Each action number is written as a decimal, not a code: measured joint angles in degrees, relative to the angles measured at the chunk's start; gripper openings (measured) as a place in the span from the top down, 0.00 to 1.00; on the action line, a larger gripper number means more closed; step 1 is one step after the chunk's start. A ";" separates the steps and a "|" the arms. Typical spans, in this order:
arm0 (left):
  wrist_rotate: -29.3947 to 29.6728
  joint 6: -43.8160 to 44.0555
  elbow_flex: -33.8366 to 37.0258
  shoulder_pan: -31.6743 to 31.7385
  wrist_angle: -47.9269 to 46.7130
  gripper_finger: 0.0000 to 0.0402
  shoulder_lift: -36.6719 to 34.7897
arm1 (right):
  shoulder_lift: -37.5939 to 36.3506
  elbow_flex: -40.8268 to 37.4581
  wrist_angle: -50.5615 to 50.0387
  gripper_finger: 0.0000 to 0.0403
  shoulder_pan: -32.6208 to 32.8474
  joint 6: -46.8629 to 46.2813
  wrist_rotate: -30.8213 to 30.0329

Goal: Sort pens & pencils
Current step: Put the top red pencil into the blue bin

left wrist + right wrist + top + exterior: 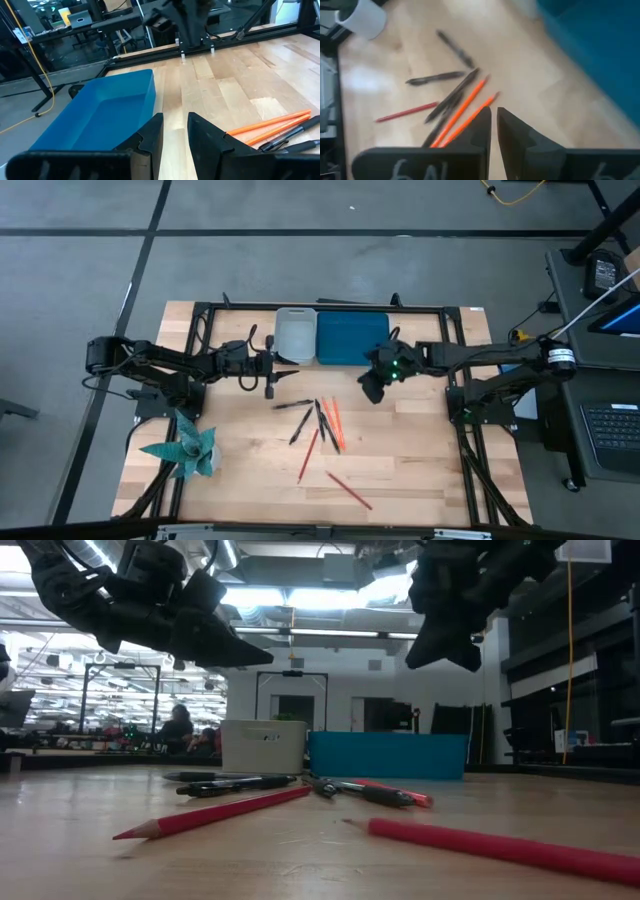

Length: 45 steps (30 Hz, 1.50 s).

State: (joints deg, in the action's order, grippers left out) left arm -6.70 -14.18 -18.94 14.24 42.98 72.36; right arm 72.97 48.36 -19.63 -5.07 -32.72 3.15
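Several black pens (pixel 300 420) and orange and red pencils (pixel 333 423) lie flat and scattered on the wooden table's middle. One red pencil (pixel 348 490) lies nearer the front edge. They also show in the low view (pixel 215 815). My left gripper (pixel 270 383) hovers above the table left of the pile, in front of the grey bin, open and empty; its fingers (pixel 175 132) hold nothing. My right gripper (pixel 372 388) hovers right of the pile, in front of the blue bin, partly open and empty (pixel 494 125), above the orange pencils (pixel 465 112).
A grey bin (pixel 295 335) and a blue bin (pixel 352 338) stand side by side at the table's far edge. A teal potted plant (pixel 188 445) sits at the front left. Black frame rails run along the table's left, right and far sides.
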 joint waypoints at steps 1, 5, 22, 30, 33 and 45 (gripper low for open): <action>-0.02 0.37 0.00 0.00 0.00 0.79 0.00 | 0.00 0.00 -0.02 0.92 1.18 -0.85 0.00; -0.02 0.56 0.00 -0.01 -0.04 0.79 0.00 | 0.43 0.00 0.16 0.91 6.51 -5.83 -1.00; 0.04 0.60 0.00 0.00 0.08 0.79 0.00 | 21.73 16.14 -10.78 0.91 19.60 -15.16 -5.68; 0.07 0.60 0.00 0.00 -0.02 0.79 0.00 | 33.35 32.77 -28.48 0.91 24.59 -20.99 -9.65; 0.06 0.60 0.00 -0.02 -0.04 0.79 0.00 | 35.99 36.34 -32.25 0.91 26.85 -24.94 -10.68; 0.04 3.33 0.00 -0.51 -0.28 0.79 0.00 | 40.10 39.74 -28.98 0.91 35.56 -40.45 -13.96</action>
State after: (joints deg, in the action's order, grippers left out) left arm -6.66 -10.86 -18.94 13.72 42.70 72.36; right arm 113.07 88.09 -48.62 30.49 -73.17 -10.81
